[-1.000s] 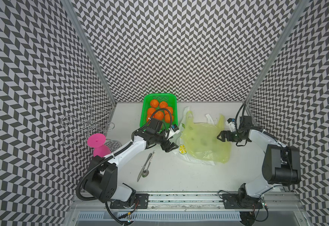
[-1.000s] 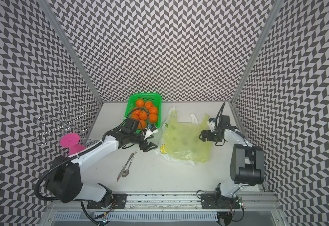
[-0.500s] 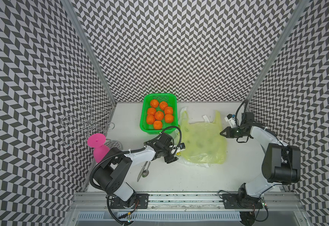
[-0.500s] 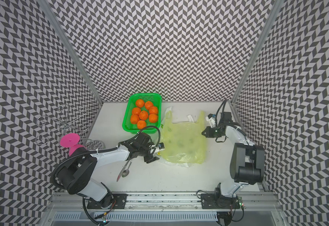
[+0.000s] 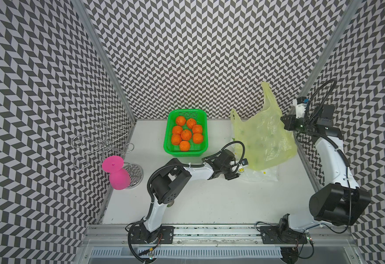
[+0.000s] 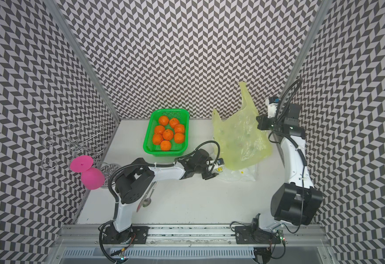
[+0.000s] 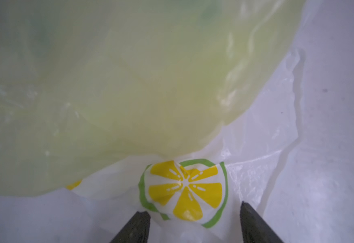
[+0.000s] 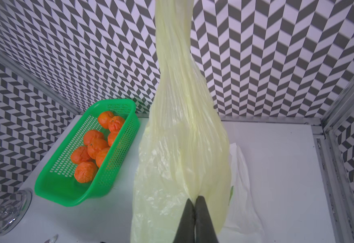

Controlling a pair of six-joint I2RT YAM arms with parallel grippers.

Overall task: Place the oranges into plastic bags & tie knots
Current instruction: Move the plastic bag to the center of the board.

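Several oranges lie in a green mesh basket at the back. My right gripper is shut on the edge of the yellow-green plastic bag, which hangs lifted at the right with one handle pointing up. The white plastic bag with the lemon print lies flat, partly under it. My left gripper is open and low, straddling the white bag's printed corner. No knots are in view.
A pink goblet leans on a wire rack with a glass base at the left wall. A metal spoon lies under my left arm. Patterned walls enclose the white table on three sides.
My right gripper has shut on the yellow-green bag and lifted it up and to the right. My left arm drew back from the basket and came down at the white bag's corner.
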